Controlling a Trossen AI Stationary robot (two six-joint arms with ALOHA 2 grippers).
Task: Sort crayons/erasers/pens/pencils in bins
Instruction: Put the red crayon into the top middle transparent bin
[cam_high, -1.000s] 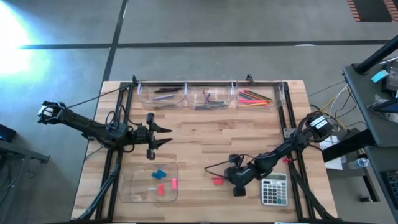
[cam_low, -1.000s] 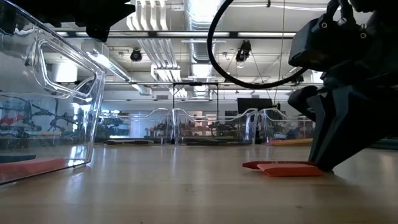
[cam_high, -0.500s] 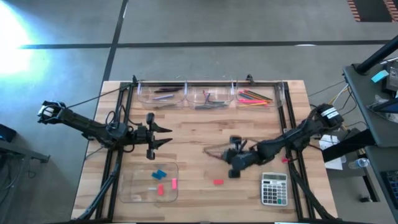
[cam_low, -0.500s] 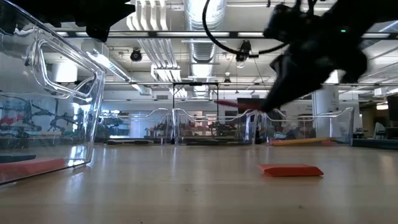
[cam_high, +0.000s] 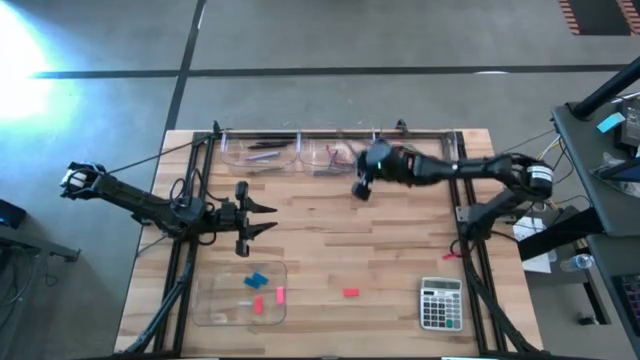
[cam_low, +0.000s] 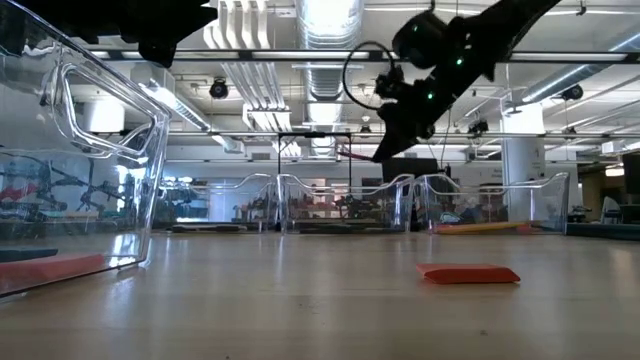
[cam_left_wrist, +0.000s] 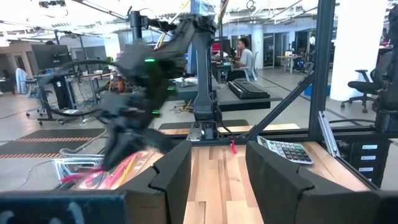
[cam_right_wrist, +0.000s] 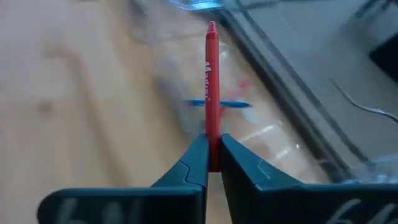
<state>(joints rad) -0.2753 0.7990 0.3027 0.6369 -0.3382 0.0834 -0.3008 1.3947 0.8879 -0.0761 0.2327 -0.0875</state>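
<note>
My right gripper (cam_high: 356, 170) hangs above the table by the middle one of three clear bins (cam_high: 335, 158) at the far edge. It is shut on a red crayon (cam_right_wrist: 211, 81), which also shows in the low view (cam_low: 355, 155). My left gripper (cam_high: 272, 217) waits open at the table's left, nothing between its fingers (cam_left_wrist: 217, 155). A red eraser (cam_high: 349, 292) lies flat on the wood. The shallow tray (cam_high: 215, 300) at the near left holds blue and pink erasers. Pencils (cam_high: 408, 156) lie in the far right bin, pens (cam_high: 262, 148) in the far left one. My right gripper pinches the red crayon's back end (cam_right_wrist: 212, 127) between its two fingertips. The crayon sticks straight out past the fingers, in line with them, tip forward. The fingers slant downward toward the table's far left. The crayon is lifted clear of the table.
A grey calculator (cam_high: 440, 303) lies at the near right. Black frame rails (cam_high: 462, 190) run along both table sides and the far edge. Bare wood lies between the bins and the tray.
My right gripper has risen from beside the red eraser near the calculator and swung across the table toward the far edge, up to the middle bin, turning as it went. It carries the red crayon, now clear of the table. The red eraser has stayed in place.
</note>
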